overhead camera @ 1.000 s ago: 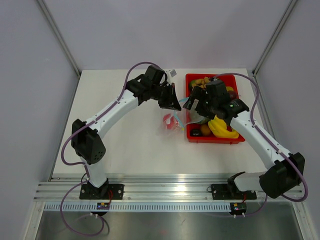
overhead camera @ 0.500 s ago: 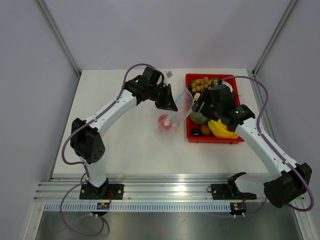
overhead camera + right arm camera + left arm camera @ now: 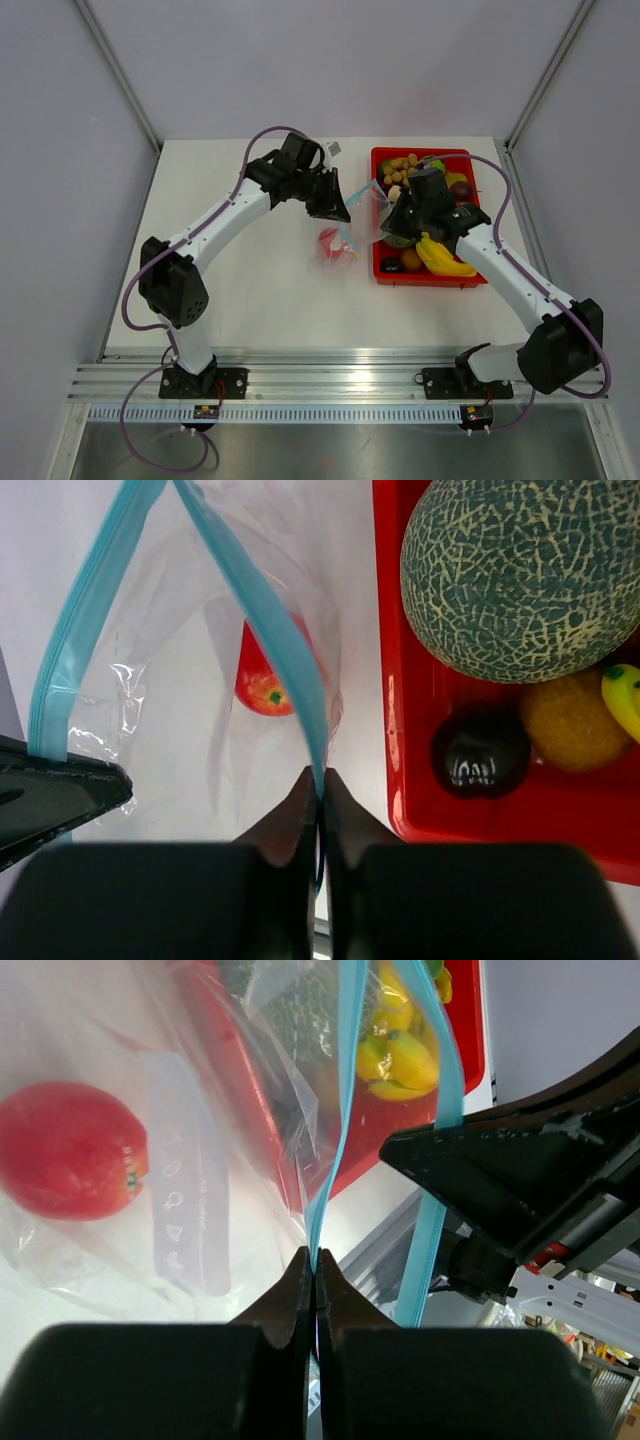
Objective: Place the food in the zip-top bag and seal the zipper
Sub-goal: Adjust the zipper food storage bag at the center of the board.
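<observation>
The left tool (image 3: 315,1263) and right tool (image 3: 320,778) each clamped on one zipper (image 3: 85,610) lip; zip-top bag (image 3: 190,1210) mouth spread; red round fruit (image 3: 68,1150) inside.

Zip-top bag (image 3: 343,240): clear, crinkled, lifted at its mouth. The two teal lips of the zipper (image 3: 268,635) stand apart, unsealed. One red round fruit (image 3: 68,1150) lies inside the bag. A netted green melon (image 3: 520,575), yellow bananas (image 3: 445,258), brown nuts (image 3: 403,168) and a dark glossy fruit (image 3: 480,752) lie in the red tray (image 3: 392,680), just beside the bag.
</observation>
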